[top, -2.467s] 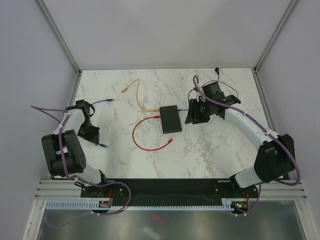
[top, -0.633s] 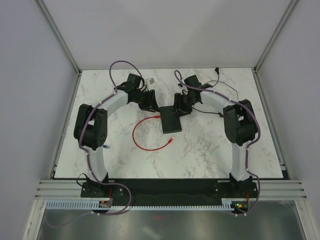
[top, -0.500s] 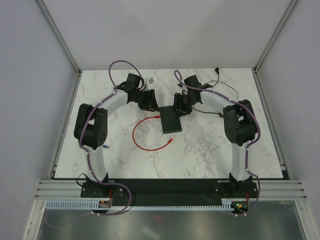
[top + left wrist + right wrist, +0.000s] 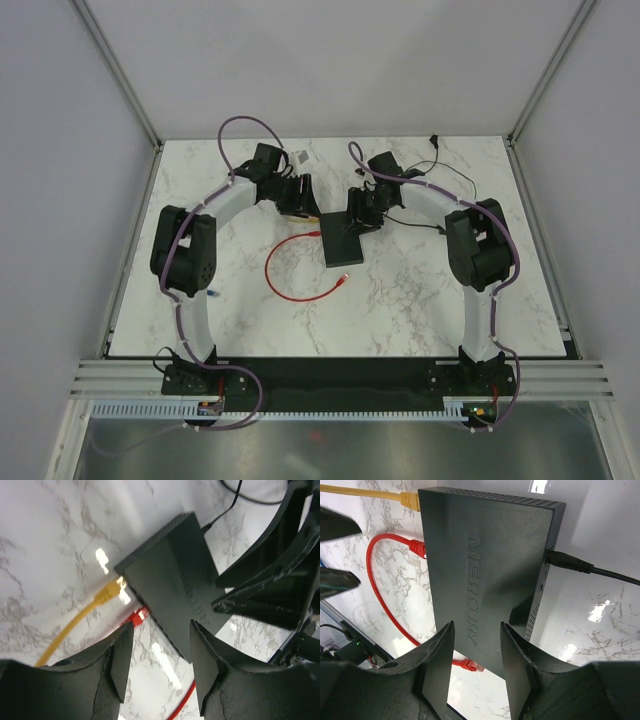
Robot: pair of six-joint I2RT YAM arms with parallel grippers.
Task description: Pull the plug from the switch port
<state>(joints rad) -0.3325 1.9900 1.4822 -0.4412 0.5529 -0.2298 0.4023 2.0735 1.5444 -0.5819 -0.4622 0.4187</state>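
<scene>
The black switch (image 4: 342,242) lies flat mid-table, also seen in the left wrist view (image 4: 175,575) and the right wrist view (image 4: 485,565). In its left side sit a yellow plug (image 4: 107,593) (image 4: 410,500) and a red plug (image 4: 140,615) (image 4: 417,546). My left gripper (image 4: 303,203) (image 4: 160,665) hangs open just left of the switch, above the red plug, with nothing between its fingers. My right gripper (image 4: 362,213) (image 4: 477,665) stands open over the switch's top at its far right end, holding nothing.
The red cable (image 4: 275,278) loops toward the near side and ends in a loose plug (image 4: 345,282) (image 4: 470,665). A black power lead (image 4: 420,222) (image 4: 572,563) leaves the switch's right side. A blue plug (image 4: 213,293) lies by the left arm's elbow.
Both arms have swung in from the sides to flank the switch. In the last half second my left gripper has edged right, closer to the switch's plug side; the right gripper holds still.
</scene>
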